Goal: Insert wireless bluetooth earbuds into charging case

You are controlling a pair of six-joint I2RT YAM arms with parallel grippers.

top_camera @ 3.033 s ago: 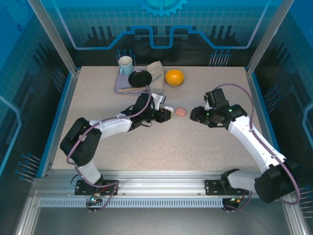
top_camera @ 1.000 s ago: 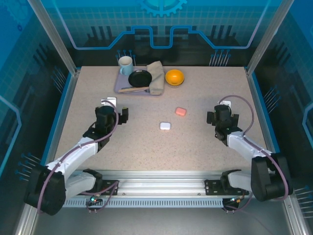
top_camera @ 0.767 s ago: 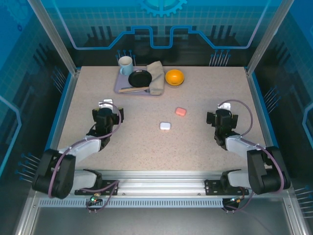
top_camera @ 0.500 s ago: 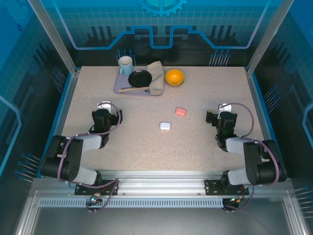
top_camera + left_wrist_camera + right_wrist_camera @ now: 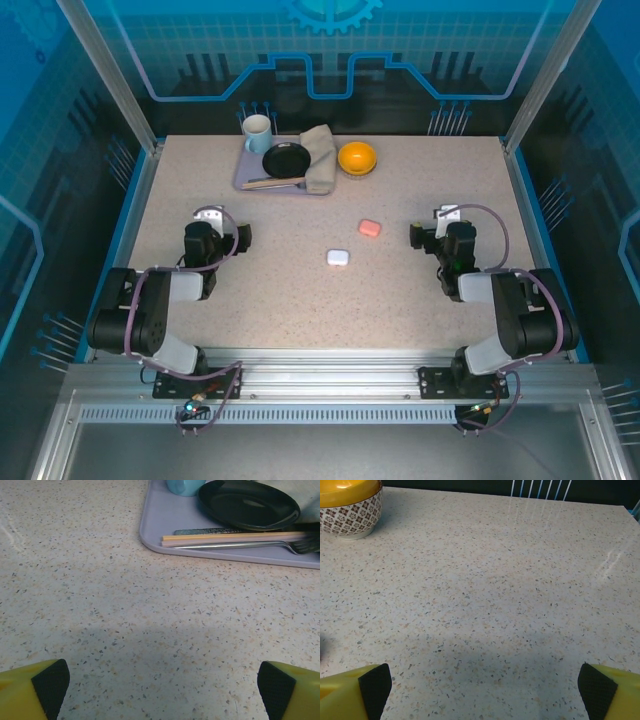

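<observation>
Both arms have drawn back from the middle of the table [image 5: 330, 300] since three seconds ago, when they reached in beside the cases, and now sit folded low near their bases. The white charging case [image 5: 338, 257] lies nearer the front edge than it did then, while the salmon-pink charging case [image 5: 369, 228] has kept its place just beyond and to the right of it. Both cases rest on the speckled top, apart from each other and well apart from either arm. They look shut from above, and whether the earbuds are inside cannot be told. The left gripper [image 5: 160, 685] has its jaws spread wide over bare tabletop with nothing between them, and it faces the lavender tray [image 5: 165, 525] holding a black plate [image 5: 247, 505], a pale blue mug [image 5: 185, 486], chopsticks [image 5: 230, 537] and a fork [image 5: 240, 545]. A grey cloth [image 5: 320, 150] lies on the tray's right side. The right gripper [image 5: 480, 685] is likewise wide open and empty, pointing toward the far edge with the orange bowl [image 5: 347, 505] off to its left.
</observation>
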